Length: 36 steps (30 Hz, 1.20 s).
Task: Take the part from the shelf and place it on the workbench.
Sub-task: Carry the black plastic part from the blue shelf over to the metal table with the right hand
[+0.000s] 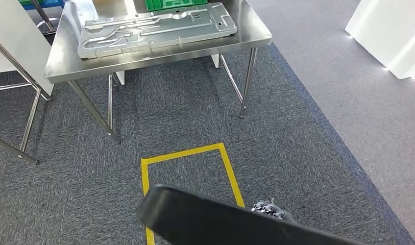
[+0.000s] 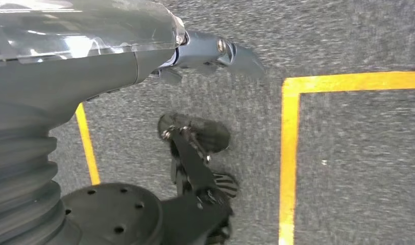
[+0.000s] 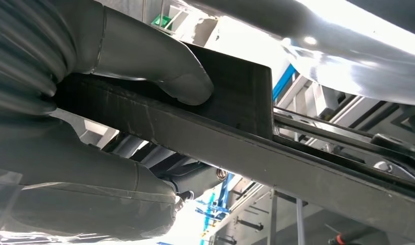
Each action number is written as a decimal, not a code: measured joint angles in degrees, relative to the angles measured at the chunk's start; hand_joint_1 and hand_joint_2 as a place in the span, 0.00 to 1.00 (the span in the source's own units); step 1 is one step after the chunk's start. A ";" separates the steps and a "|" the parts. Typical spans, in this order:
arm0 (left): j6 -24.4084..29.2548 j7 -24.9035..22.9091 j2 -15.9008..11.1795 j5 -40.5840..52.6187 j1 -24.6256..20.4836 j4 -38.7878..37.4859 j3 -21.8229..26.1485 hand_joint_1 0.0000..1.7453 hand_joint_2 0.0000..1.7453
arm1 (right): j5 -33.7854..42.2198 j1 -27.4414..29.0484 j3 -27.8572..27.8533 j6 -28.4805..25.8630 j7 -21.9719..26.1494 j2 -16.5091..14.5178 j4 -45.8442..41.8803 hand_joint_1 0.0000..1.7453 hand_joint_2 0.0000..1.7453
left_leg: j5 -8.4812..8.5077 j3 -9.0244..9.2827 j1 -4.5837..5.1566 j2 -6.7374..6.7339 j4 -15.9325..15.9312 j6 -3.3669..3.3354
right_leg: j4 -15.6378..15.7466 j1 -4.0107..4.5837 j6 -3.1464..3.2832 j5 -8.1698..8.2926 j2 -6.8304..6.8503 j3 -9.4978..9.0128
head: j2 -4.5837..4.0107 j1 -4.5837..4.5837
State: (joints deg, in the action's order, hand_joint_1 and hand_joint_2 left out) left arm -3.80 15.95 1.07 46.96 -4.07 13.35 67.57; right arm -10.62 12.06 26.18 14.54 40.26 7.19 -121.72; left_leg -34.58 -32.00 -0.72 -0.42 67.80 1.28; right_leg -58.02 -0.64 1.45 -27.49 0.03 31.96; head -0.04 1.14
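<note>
The grey carpet took up most of the head view. The steel workbench stood in the upper left and centre of the frame, well apart from me. Its top carried a large pressed metal panel, and a green crate stood behind that at the top edge. The part, a long flat black piece, lay across the bottom of the head view, in front of my body and tilted down to the right. I judged it already off the shelf and in transit. A yellow tape rectangle was marked on the carpet between the part and the workbench, its near end hidden behind the part. The right hand gripped the part: in the right wrist view its thumb pressed flat on one face and the rest of the hand closed against the opposite face. In the head view, fingertips wrapped over the part's upper edge at lower right. The left hand hung over the carpet and tape, thumb extended. Its fingers were out of sight, so I could not tell whether it was spread or closed, and I saw nothing in it. In my judgement the pick was done. The approach to the workbench and the setting down on its bare front strip remained.
</note>
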 joint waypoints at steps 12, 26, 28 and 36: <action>0.02 -0.07 -0.40 0.22 0.52 0.02 -0.01 0.00 1.00 | -0.39 -0.11 -0.07 1.03 -0.04 -0.54 0.10 1.00 1.00 | 7.96 -1.02 0.86 0.39 -9.26 -3.01 | -1.82 0.50 -1.90 -4.11 -0.57 -4.99 | 0.00 -0.23; -0.06 -0.01 -0.08 0.44 -0.25 0.02 0.02 0.00 1.00 | -2.34 0.40 -2.41 -0.73 -0.08 -0.30 0.98 1.00 1.00 | 4.18 3.85 0.03 1.99 -9.48 -0.66 | -1.47 -0.68 -2.25 -0.16 -1.70 1.74 | 0.01 -0.59; -0.13 -0.05 -0.08 0.46 -0.33 0.02 0.03 0.00 1.00 | -0.98 -0.77 -2.49 -1.71 -0.07 0.39 1.39 1.00 1.00 | 3.45 3.36 -0.06 1.62 -7.73 -0.26 | -1.21 -0.68 -1.48 -0.17 -1.05 0.94 | 0.01 -0.51; -0.09 -0.34 -0.16 0.16 -0.11 0.02 0.69 0.00 1.00 | 2.37 -4.54 -2.56 -0.67 -0.04 2.42 3.49 1.00 1.00 | 5.00 -5.72 0.25 0.73 0.26 -1.11 | -1.05 0.46 -0.36 -2.87 1.28 -2.24 | 0.00 -0.37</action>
State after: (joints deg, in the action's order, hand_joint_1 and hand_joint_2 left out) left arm -3.89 15.61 0.91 47.12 -4.18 13.38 68.25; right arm -8.26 7.52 23.63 13.87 40.22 9.60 -118.23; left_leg -29.57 -37.73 -0.48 0.31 68.06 0.17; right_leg -59.07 -0.18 1.09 -30.36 1.31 29.72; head -0.04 0.77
